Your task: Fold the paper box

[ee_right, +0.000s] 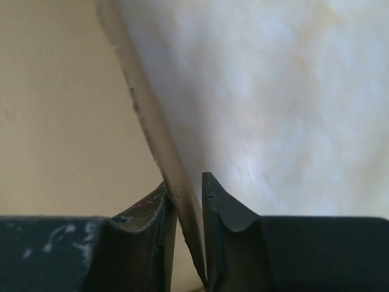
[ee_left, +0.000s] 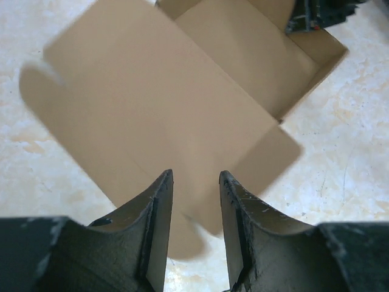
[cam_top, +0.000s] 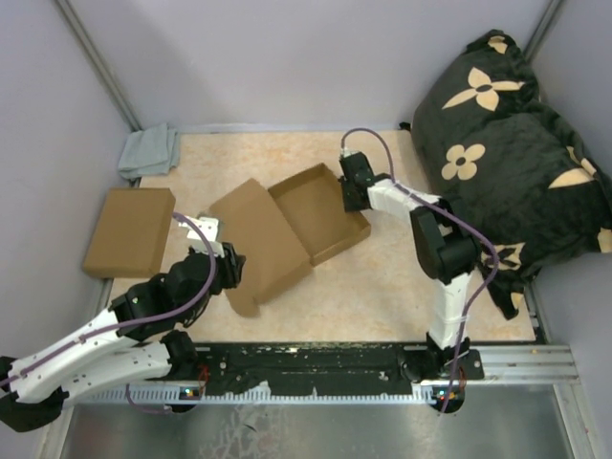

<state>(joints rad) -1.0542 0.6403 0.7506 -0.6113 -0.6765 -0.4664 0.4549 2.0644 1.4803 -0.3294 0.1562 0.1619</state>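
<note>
Top external, pillow (cam_top: 507,143) right, plain box (cam_top: 129,231) and cloth (cam_top: 148,151) left, paper box (cam_top: 277,234) lying lower-left to upper-right, right gripper (cam_top: 350,199) pinching its wall, left gripper (cam_top: 232,271) jaws apart.

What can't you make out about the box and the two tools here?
Top view: the tips of the right tool are hidden under its own wrist, at the paper box wall.
Right wrist view: the wall is close and blurred, and the rest of the box is cut off.
Left wrist view: whether the left tool touches the lid flap is unclear.
</note>
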